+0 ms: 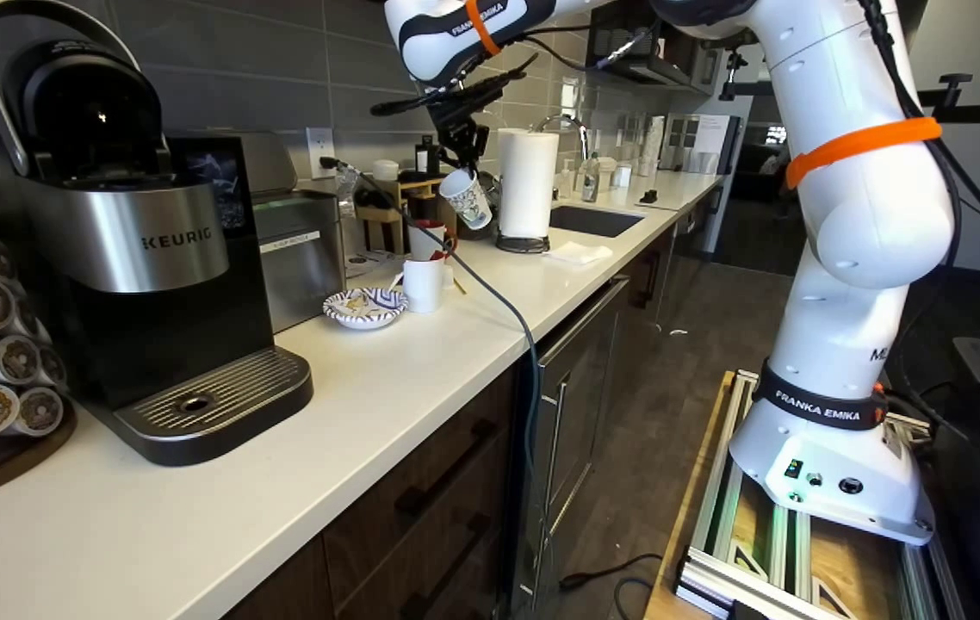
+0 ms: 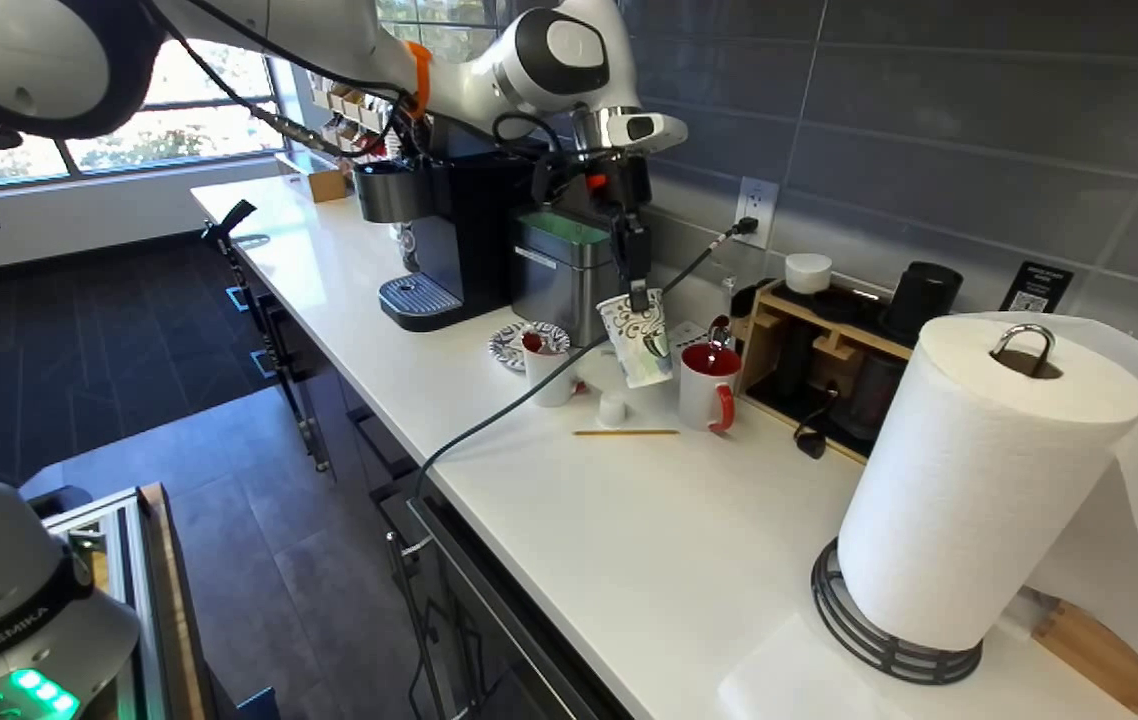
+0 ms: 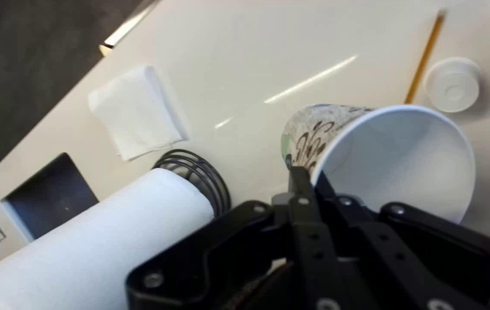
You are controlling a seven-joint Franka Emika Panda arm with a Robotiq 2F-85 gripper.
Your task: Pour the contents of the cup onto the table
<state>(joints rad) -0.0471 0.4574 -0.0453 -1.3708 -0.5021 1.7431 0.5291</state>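
Where your gripper [image 3: 312, 178] pinches the rim of the patterned white cup [image 2: 641, 340], one fingertip sits inside and the other outside, so the cup is in your grasp. It hangs above the table [image 2: 629, 540], between the front edge over the dark cabinets [image 1: 361, 551] and the back edge along the tiled wall [image 2: 929, 120], leaning with its mouth raised and its base lower; in the wrist view you look in on its white inside. Near it you have a small white tub [image 2: 613, 410] standing on the surface, with a thin yellow stick [image 2: 626, 432] lying just beside that. Closer to the back edge stands a white mug with a red interior [image 2: 701, 405], and next to it, along that same edge, a wooden organizer [image 2: 757, 350]. Toward the coffee machine [image 1: 158, 250], another mug [image 1: 424, 288] stands just beside a shallow patterned bowl [image 1: 365, 324], with a metal bin [image 1: 305, 275] set nearer the back edge. On the cup's opposite side, the paper-towel roll [image 2: 974, 500] stands on its black wire base [image 1: 523, 245]; a white sheet [image 1: 579, 253] lies by it toward the front edge, and your sink [image 1: 602, 222] is set into the top past both. A dark cable [image 1: 533, 387] runs from the outlet [image 2: 758, 198] across the table and drops over the front edge.
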